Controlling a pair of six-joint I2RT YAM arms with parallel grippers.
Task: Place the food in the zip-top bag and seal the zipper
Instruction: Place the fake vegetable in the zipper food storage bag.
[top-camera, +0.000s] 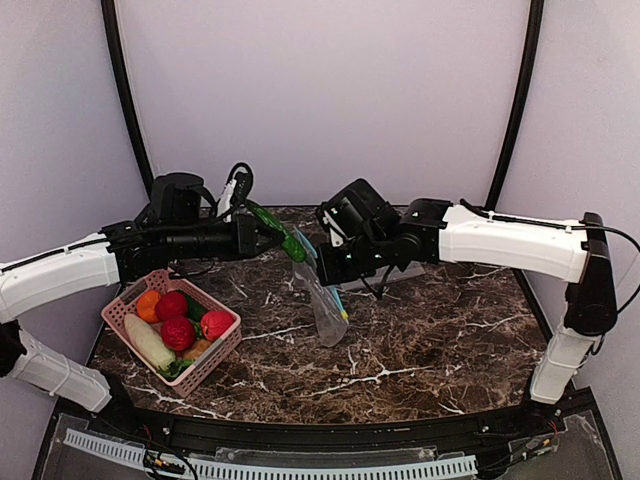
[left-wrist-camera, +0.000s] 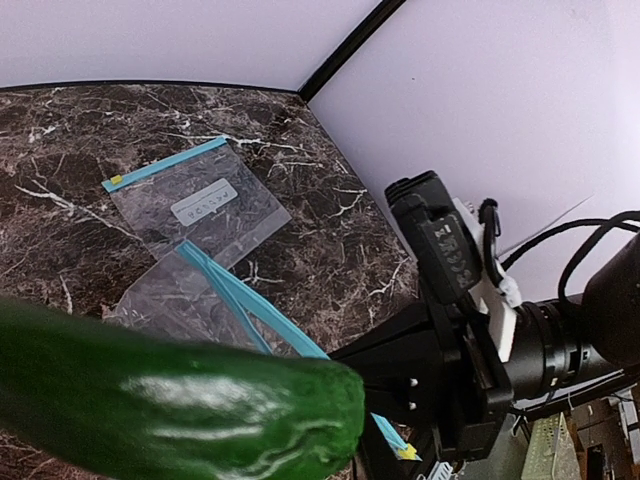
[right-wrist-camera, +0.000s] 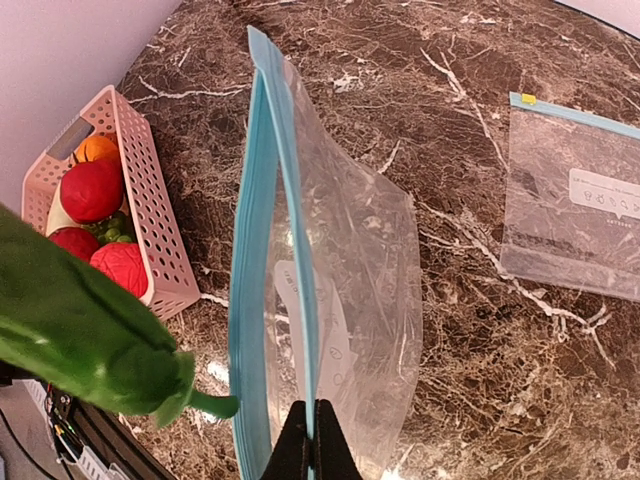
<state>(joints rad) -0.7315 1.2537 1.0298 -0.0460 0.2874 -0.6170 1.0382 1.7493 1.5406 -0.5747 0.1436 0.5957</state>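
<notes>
Marble table (top-camera: 430, 350): right pincer (top-camera: 320, 262) clamped on zipper (right-wrist-camera: 245, 300) of bag (top-camera: 328, 308), hanging it mid-table. Left pincer (top-camera: 258, 236) clamped on green veg (top-camera: 283, 238), at 10 o'clock of bag. Step: insertion. Next move needs veg tip aligned with the narrow opening.

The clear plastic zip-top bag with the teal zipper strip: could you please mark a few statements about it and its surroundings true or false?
1. The right gripper is shut on the clear plastic zip-top bag at its teal zipper strip. True.
2. The left gripper holds a red ball. False: it holds a long green toy vegetable.
3. The held bag's mouth is sealed. False: it gapes open.
4. A second clear bag lies flat on the dark marble table. True.
5. The pink plastic basket is empty. False: red and orange toys lie in it.
</notes>
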